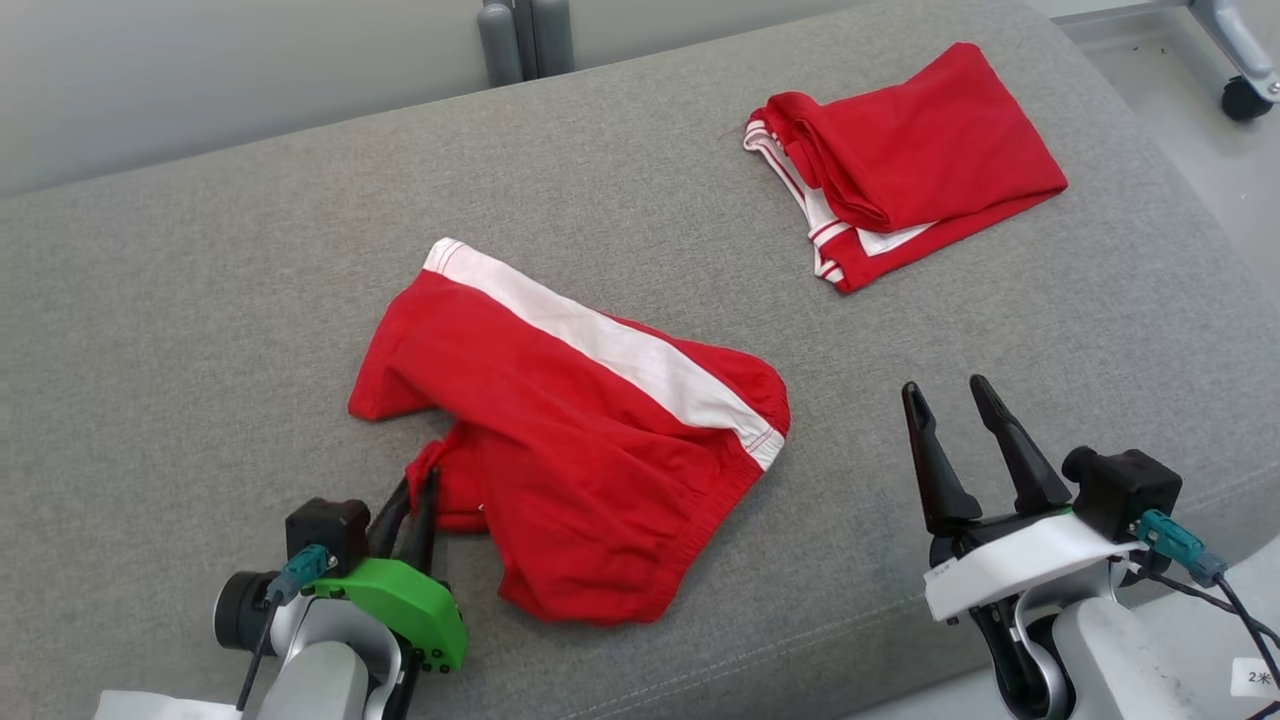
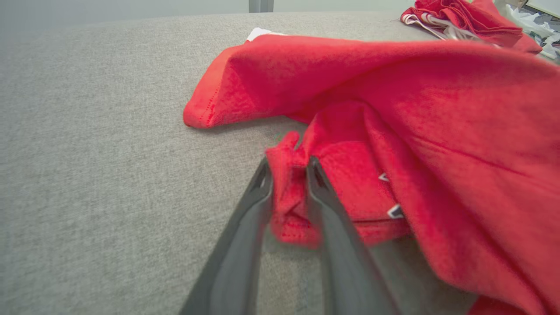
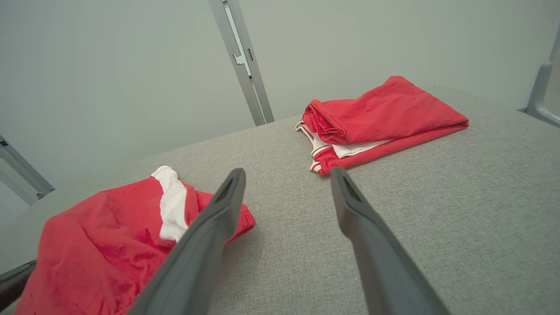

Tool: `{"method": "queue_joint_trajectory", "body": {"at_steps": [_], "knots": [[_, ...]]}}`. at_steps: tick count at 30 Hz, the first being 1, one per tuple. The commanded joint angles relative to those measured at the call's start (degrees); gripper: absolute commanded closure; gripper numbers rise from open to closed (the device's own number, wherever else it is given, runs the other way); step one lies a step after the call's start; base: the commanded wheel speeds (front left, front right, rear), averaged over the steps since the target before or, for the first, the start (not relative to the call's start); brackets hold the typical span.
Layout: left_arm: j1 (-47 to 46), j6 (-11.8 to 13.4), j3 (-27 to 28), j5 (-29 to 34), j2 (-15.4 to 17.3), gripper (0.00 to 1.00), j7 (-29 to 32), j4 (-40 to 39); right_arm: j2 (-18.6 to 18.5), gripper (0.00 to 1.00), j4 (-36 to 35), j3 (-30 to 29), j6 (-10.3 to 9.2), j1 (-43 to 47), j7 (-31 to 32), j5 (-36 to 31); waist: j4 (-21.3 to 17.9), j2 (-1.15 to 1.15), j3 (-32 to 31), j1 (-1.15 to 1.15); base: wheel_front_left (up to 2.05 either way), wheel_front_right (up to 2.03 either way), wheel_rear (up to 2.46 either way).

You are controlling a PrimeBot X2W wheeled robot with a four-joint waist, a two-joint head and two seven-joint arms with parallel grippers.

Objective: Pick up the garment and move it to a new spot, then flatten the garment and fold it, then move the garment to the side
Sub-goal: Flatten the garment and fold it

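Crumpled red shorts point(image 1: 580, 440), white side stripe, lie near-centre on the grey cushion point(image 1: 200, 300). At their near-left corner the left gripper point(image 1: 415, 500) has its fingers point(image 2: 249, 210) pinched on a bunched fold of hem. Near right, the right gripper point(image 1: 945, 395): fingers spread, holding nothing, apart from the shorts. Far right, a folded red garment point(image 1: 900, 160).

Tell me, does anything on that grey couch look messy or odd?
The crumpled red garment nearest the robot lies skewed, its white stripe slanting and one corner bunched between the fingers of the left gripper. The folded red garment at the far right looks tidy; nothing is spilled or damaged.
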Motion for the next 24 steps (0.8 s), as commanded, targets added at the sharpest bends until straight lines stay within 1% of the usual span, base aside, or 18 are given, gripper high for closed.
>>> {"method": "queue_joint_trajectory", "body": {"at_steps": [1, 7, 17, 24], "knots": [[-0.4, -0.2, 0.0, -0.7, 0.6, 1.0, -0.2, 0.0, 0.1, 0.0, -0.1, 0.0, 0.0, -0.2, -0.2, -0.4, 0.9, 0.0, -0.4, 0.0, 0.0, 0.0, 0.0], [0.9, -0.1, 1.4, -0.3, 1.1, 1.0, -0.2, -2.9, -0.1, 0.0, -0.1, 0.2, 0.0, 0.3, -0.2, -0.3, 3.4, 0.0, -1.2, 0.0, 0.0, 0.0, 0.0], [4.7, 2.1, 6.1, 2.1, 1.8, 1.0, -0.2, -12.4, 0.1, 0.0, 0.3, 0.1, 0.0, 1.4, -0.2, -0.2, 11.3, 0.0, -2.9, 0.0, 0.0, 0.0, 0.0], [9.2, 3.1, 7.3, 2.5, 1.2, 1.0, -0.2, -16.1, 0.4, 0.0, 1.1, 0.4, 0.0, 1.7, -0.2, 0.0, 16.1, 0.0, -3.7, 0.0, 0.0, 0.0, 0.0]]}}
